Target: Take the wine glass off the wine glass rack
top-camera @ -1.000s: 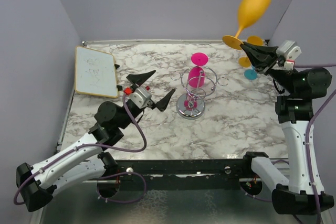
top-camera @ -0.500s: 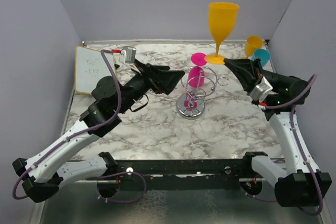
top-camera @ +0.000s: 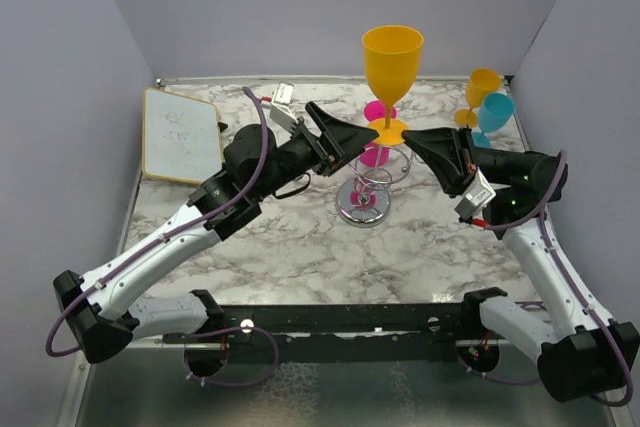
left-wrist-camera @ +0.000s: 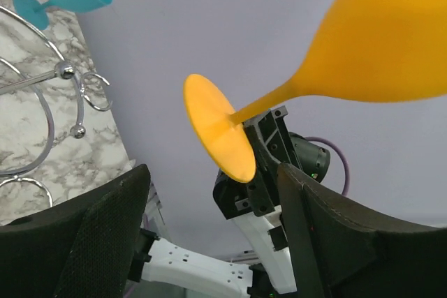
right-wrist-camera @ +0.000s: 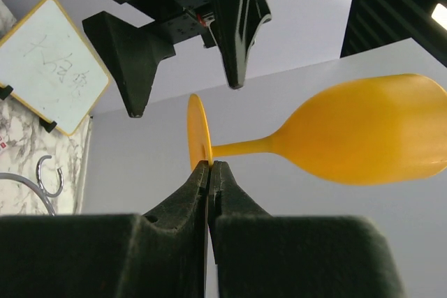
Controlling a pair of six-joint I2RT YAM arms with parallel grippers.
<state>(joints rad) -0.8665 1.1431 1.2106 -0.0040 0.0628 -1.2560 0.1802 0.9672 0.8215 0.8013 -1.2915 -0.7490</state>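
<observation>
Glossy orange wine glass (top-camera: 391, 62) is standing upright; right wrist view is revealing right end effector (right-wrist-camera: 209, 165) clenching its foot, left end effector (right-wrist-camera: 185, 97) hanging released.

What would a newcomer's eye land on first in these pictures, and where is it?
The big orange wine glass, held upright in mid-air above the wine glass rack, the right gripper pinching the rim of its foot. The open left gripper faces it from the other side. A pink glass hangs upside down on the rack.
</observation>
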